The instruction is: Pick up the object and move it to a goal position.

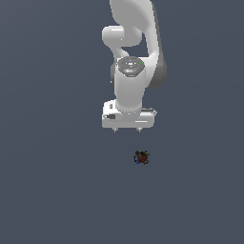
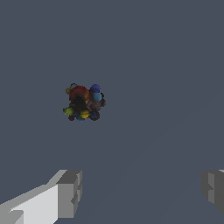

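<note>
The object (image 1: 141, 157) is a tiny dark lump speckled with red, blue, green and yellow, and it lies alone on the flat grey worktop (image 1: 52, 181). In the exterior view it sits below the arm's hand and a little toward the exterior view's right, clear of the fingertips and touching nothing but the surface beneath it. It is far smaller than the hand above it.

The wrist view shows the object (image 2: 84, 103) closer: a knobbly cluster with a red patch, blue and cyan beads on one side, and yellow and green beads along its edge. It rests apart from both fingers, outside the gap between them.

The end effector (image 1: 127, 129) is white, hangs above the worktop with its two short fingertips pointing down, and holds nothing. Its fingers are spread wide: in the wrist view one grey-tipped finger (image 2: 65, 194) shows at one side of the picture and the other finger only partly at the opposite edge, with bare worktop between them.

Above the end effector, the white Panda arm (image 1: 133, 57) rises out of the exterior view's upper edge, its rounded joints stacked over the wrist. The grey worktop fills the remainder of both views.
</note>
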You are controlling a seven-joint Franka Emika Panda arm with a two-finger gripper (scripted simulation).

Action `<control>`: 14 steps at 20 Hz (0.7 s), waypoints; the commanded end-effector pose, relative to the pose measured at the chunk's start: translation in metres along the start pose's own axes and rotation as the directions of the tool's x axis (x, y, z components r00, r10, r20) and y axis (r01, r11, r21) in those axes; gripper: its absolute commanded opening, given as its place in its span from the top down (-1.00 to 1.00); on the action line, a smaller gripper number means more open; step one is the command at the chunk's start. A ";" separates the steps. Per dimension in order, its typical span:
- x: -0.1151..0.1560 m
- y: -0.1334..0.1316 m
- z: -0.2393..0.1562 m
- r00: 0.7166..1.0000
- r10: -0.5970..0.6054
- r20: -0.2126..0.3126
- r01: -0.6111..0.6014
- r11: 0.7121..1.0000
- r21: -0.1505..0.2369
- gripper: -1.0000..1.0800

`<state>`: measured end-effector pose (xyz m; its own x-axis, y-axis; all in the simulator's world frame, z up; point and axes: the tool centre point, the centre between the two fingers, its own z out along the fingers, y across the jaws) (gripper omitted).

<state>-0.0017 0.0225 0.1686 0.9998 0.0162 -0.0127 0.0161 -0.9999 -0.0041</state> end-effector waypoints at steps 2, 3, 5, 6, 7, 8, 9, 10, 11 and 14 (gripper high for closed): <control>0.000 -0.001 0.000 1.000 -0.001 0.001 0.001 1.000 0.000 -0.92; -0.001 -0.003 0.001 1.000 -0.002 0.003 0.002 1.000 0.002 -0.92; -0.003 -0.010 0.005 1.000 -0.008 0.011 0.008 1.000 0.006 -0.92; -0.005 -0.015 0.007 1.000 -0.013 0.016 0.013 1.000 0.009 -0.92; -0.007 -0.022 0.010 1.000 -0.018 0.023 0.017 1.000 0.013 -0.92; -0.009 -0.027 0.013 0.999 -0.022 0.029 0.021 1.000 0.016 -0.92; -0.011 -0.031 0.015 0.999 -0.025 0.034 0.024 1.000 0.018 -0.92; -0.012 -0.034 0.016 0.999 -0.027 0.037 0.026 0.999 0.020 -0.92; -0.012 -0.035 0.017 0.999 -0.028 0.038 0.027 0.999 0.021 -0.92; -0.012 -0.033 0.016 0.999 -0.027 0.037 0.027 0.999 0.020 -0.92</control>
<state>-0.0144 0.0570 0.1528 0.9977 0.0451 -0.0496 0.0439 -0.9987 -0.0243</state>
